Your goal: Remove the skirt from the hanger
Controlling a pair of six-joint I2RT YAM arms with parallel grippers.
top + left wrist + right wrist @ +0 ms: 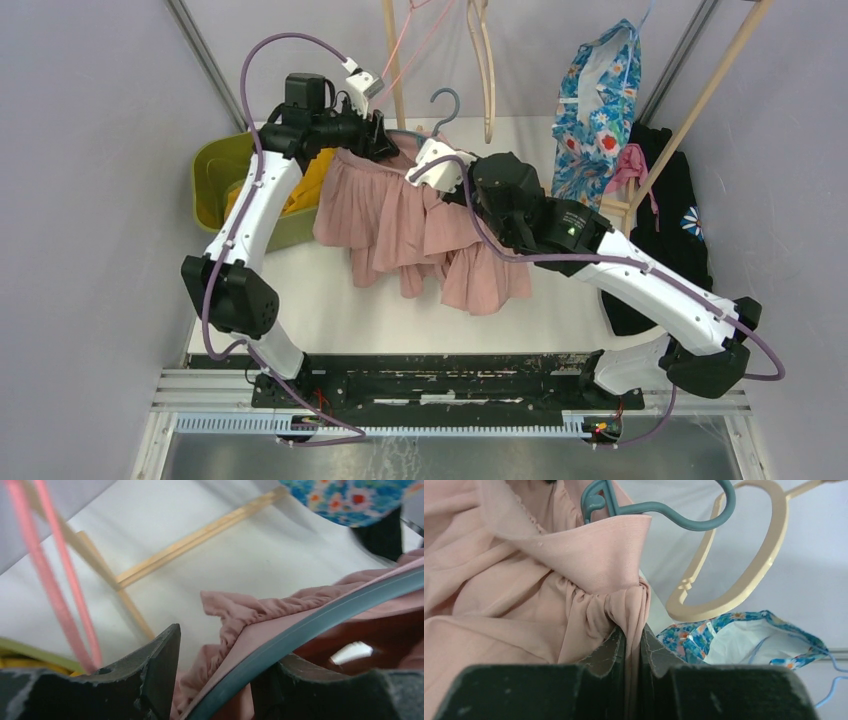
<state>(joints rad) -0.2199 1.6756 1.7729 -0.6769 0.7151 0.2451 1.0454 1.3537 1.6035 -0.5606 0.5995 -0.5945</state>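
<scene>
The skirt (400, 225), a single pink pleated one, is hanging over the white table (560, 300) on one blue-grey hanger (445, 103), and I am seeing it stretched between my two arms. Its waistband is lying along the hanger's arm while the hem is drooping toward the tabletop.

I am running two grippers. The left gripper (227, 647) is standing with its jaws part-way apart, straddling the left arm of the hanger and the gathered waistband. A sliver of table is showing between one finger and the fabric, so nothing is looking pinched there. The right gripper (633, 635) is pressing its two fingers almost together on a fold of the skirt's waistband just below the hanger's hook, with only the pink cloth between them.

Behind the skirt I am counting two more hangers dangling from the wooden rack, one cream hanger (488, 80) and one thin pink hanger (60, 595). On the right, two garments are hanging: one blue floral garment (595, 110) and one small pink garment (628, 168); one black garment (685, 230) is lying on the table. On the left, one green bin (210, 170) is sitting on the table with one yellow cloth (310, 185) lying inside it.
</scene>
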